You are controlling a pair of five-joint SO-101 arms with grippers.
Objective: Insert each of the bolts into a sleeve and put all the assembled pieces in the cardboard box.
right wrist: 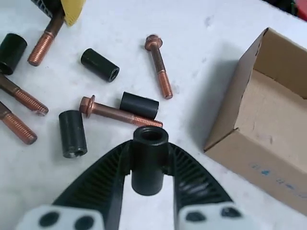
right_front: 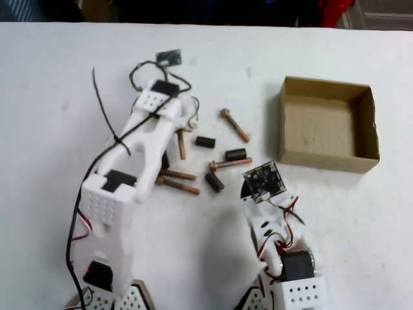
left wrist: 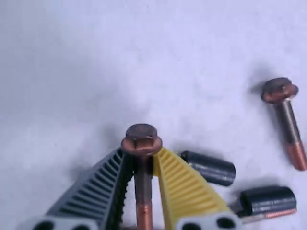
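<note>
Your left claw (left wrist: 140,158) is closed on the shank of a bolt (left wrist: 141,139), well apart from the cardboard box (right_front: 326,161). Your right claw (right wrist: 149,152) grips a black sleeve (right wrist: 149,165), probably upright, nearer to the box. Beside the box, other bolts (right wrist: 159,64) and sleeves (right wrist: 100,64) lie on the table (right_front: 51,77).

White tabletop (right_front: 45,77), dark background (right_front: 226,10) beyond far edge

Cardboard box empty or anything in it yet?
Empty. The cardboard box has a bare floor in the high view, nothing inside.
</note>
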